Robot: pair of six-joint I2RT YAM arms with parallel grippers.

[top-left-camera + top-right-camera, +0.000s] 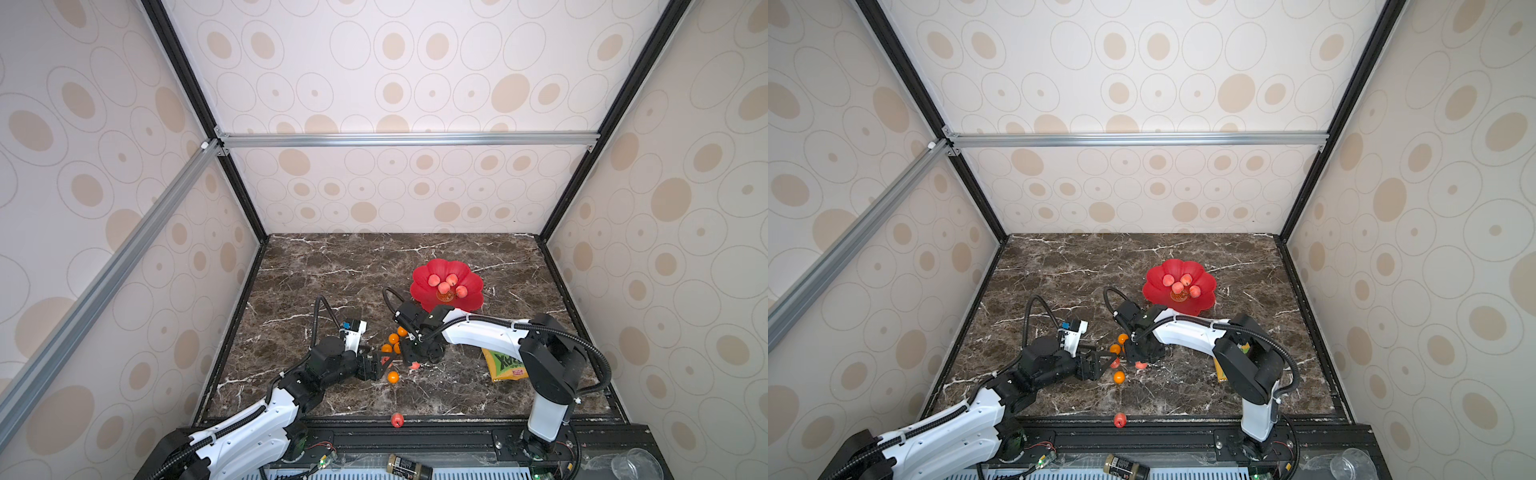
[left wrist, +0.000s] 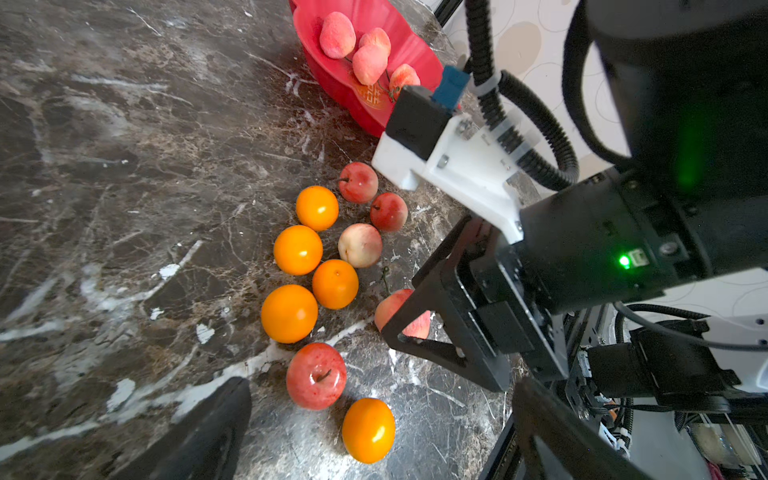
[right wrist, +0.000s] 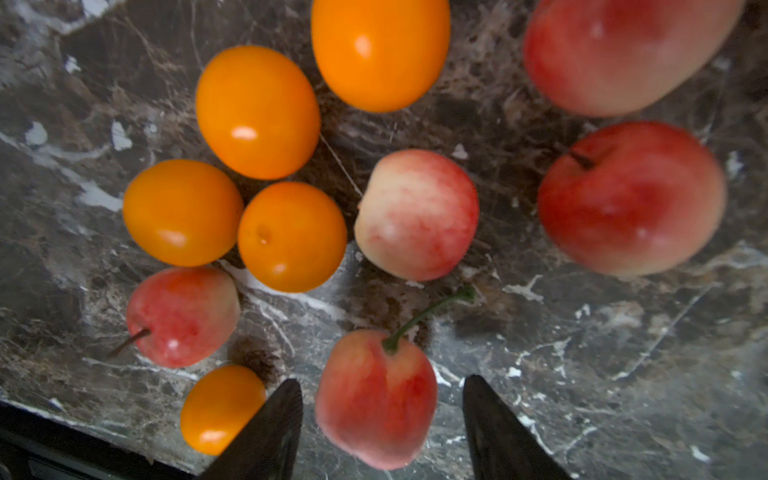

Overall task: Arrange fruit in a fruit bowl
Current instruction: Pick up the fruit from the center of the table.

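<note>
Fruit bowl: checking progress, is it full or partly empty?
Partly filled: four pink fruits lie in the fruit bowl, with much of its red floor bare.

Snack bag point(image 1: 1220, 370) mostly hidden behind right arm point(image 1: 1183, 334); pink fruit point(image 3: 615, 50) edge-cropped.

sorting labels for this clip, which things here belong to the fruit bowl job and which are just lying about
Job: red fruit bowl; pink fruits in it; loose orange and pink-red fruits; stray red fruit at the front edge.
Lying about: yellow-green snack bag; dark bottle; clear cup.
</note>
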